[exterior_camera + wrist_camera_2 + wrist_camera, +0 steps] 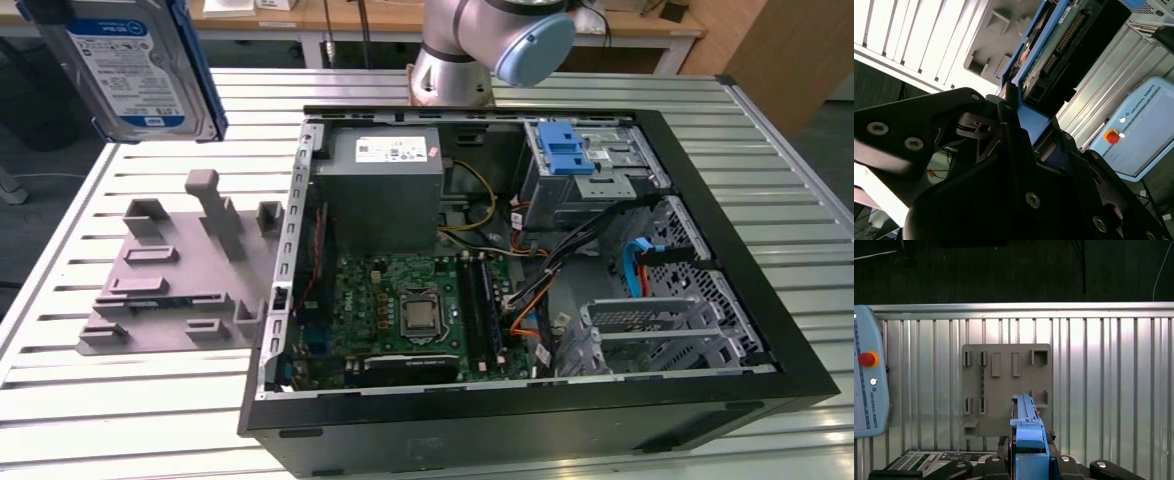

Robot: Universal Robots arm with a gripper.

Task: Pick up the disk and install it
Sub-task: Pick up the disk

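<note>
While high above the slatted metal table (134,420), claw (1029,125) tight on the disk (127,65), open computer case (534,425) alongside.

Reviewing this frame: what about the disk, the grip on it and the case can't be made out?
- Exterior view: the disk is cut off by the top edge.
- Second wrist view: the gripper body covers where its jaws meet the disk's blue rail.
- First wrist view: the disk is edge-on, its label hidden.
- Exterior view: the drive cage interior is shadowed beneath the blue latch; free slot unclear.
</note>
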